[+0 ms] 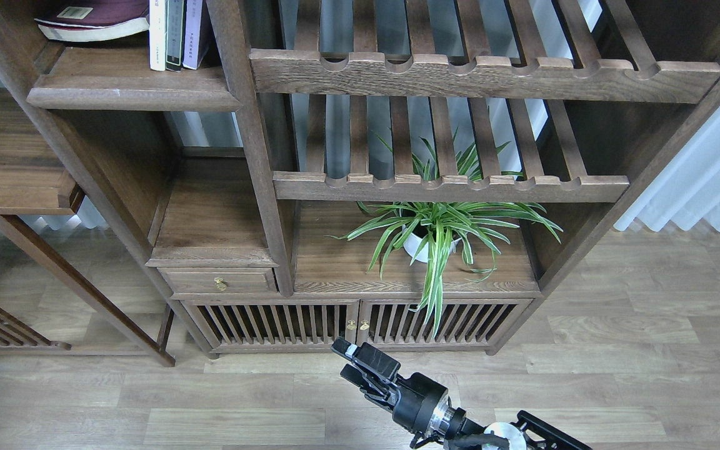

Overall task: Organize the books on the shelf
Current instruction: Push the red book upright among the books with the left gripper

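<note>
Right black two-finger pincer [349, 361] empty, fingers slightly parted, low near floor; thick maroon paperback [94, 19] lies flat on dark-brown wooden shelf [129, 94], probably awaiting standing upright.

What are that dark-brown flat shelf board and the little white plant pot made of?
The dark-brown flat shelf board looks like solid wood with a matte finish: grain lines show along its rounded front edge. The small white plant pot seems glazed ceramic, smooth and evenly white, though plastic is possible.

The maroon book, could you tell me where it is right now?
In the head view, the maroon book lies flat at the top left on the shelf, just left of three thin upright books.
</note>
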